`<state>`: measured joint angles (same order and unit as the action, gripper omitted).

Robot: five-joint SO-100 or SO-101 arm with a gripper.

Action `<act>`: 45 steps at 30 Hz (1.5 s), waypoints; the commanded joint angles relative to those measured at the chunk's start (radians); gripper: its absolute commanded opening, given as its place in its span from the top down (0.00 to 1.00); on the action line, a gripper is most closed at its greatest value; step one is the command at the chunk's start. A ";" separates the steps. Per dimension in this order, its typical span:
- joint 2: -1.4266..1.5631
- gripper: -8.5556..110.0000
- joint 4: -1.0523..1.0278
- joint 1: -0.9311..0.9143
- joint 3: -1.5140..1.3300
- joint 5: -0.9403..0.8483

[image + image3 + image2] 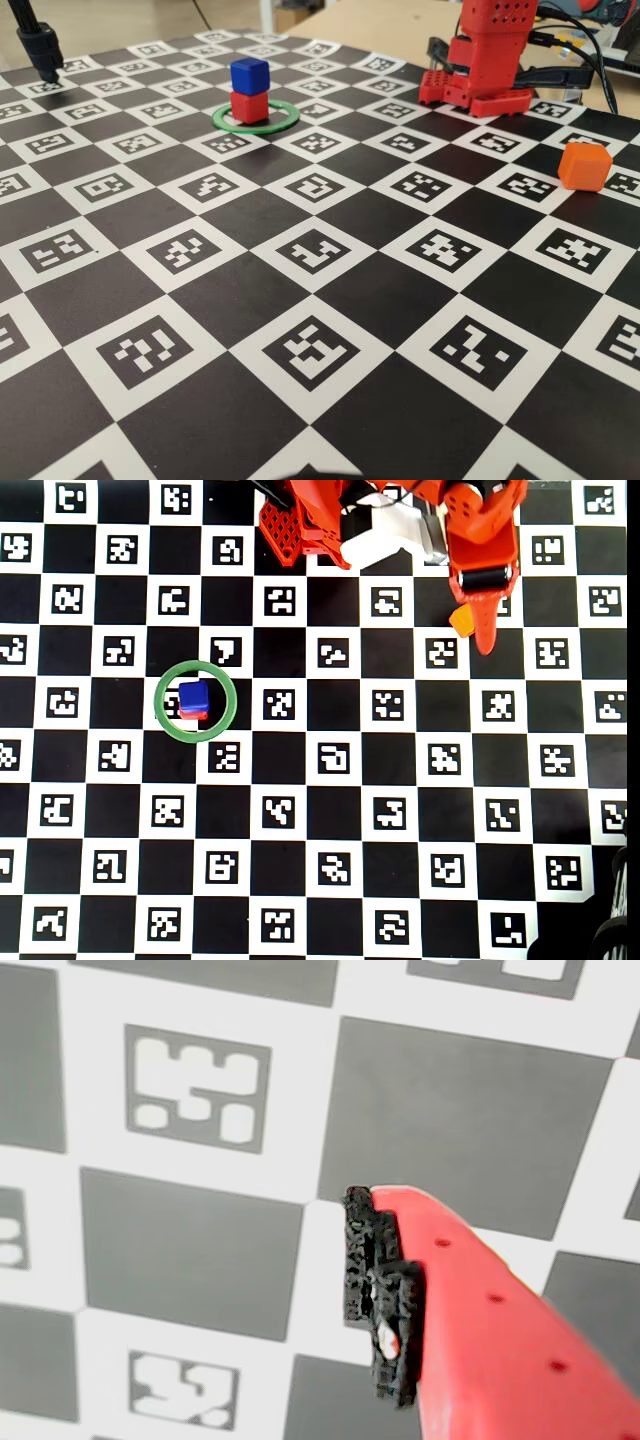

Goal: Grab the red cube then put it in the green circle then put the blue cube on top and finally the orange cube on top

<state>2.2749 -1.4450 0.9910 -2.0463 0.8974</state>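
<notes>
The blue cube point(249, 74) sits on the red cube point(249, 105) inside the green circle point(283, 122) at the back left of the fixed view. From overhead the blue cube point(193, 695) covers nearly all of the red cube point(196, 715) within the green circle point(222, 720). The orange cube point(585, 165) lies alone on the mat at the right. Overhead, the orange cube point(459, 620) peeks out left of my gripper point(487, 646), which hangs above the mat beside it. In the wrist view my gripper point(362, 1205) looks shut and empty, and no cube shows there.
The red arm base point(478, 70) stands at the back of the checkered marker mat point(320, 250). A black stand point(40, 45) rises at the back left corner. Cables point(590, 40) run behind the base.
</notes>
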 commanded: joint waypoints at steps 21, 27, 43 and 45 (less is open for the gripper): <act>-0.330 0.52 0.175 0.167 -0.034 0.031; -0.327 0.53 0.222 0.169 -0.069 0.064; -0.347 0.53 0.319 0.164 -0.198 0.043; -0.350 0.53 0.322 0.160 -0.198 0.041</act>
<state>1.8684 -1.1305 1.1520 -2.2534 0.9449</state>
